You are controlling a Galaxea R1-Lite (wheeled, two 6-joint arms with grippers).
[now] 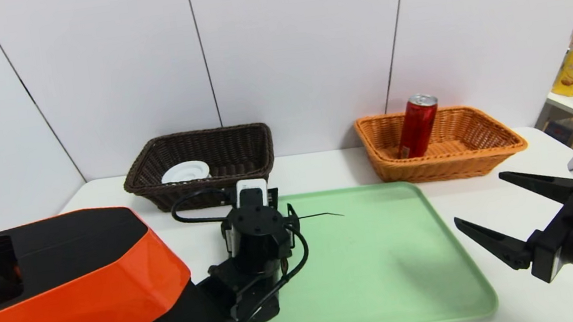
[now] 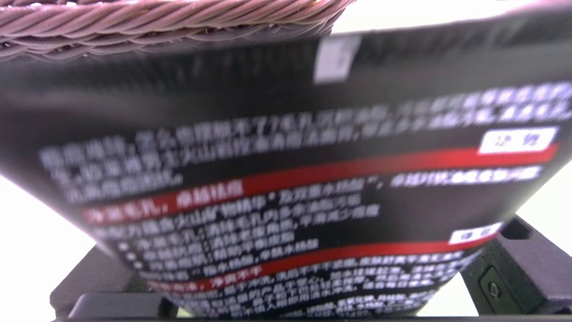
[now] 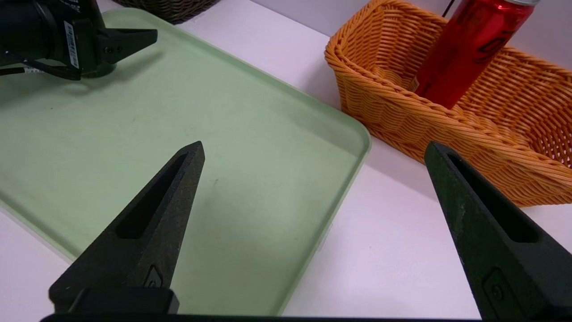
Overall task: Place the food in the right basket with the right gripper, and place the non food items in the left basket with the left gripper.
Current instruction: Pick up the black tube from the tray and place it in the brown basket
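Open room: the green tray (image 1: 387,269) lies bare across the lower centre of the head view, with white counter (image 1: 320,170) showing between its far edge and both baskets.
Edges: the dark brown basket (image 1: 206,133) sits at upper centre-left and the orange basket (image 1: 456,164) at upper right. Both are close to the wall panels and well apart from each other.
Food: the red can (image 1: 417,126) stands tilted inside the orange basket, with its silver top above the rim.
Non food: the white roll (image 1: 185,172) lies in the dark brown basket. The black tube (image 2: 286,179) fills the left wrist view just below that basket's woven rim.
Hidden: in the head view the left arm's wrist covers most of the tube. The tube's print is too blurred to read.
Left tool (image 1: 265,213): it is at the tray's far left corner, just before the dark basket, pointing away and roughly level. I cannot tell whether it is clenched on the tube or released.
Right tool (image 1: 479,197): it hovers at the right edge of the frame over the counter beside the tray, spread wide and holding nothing, pointing toward the left.
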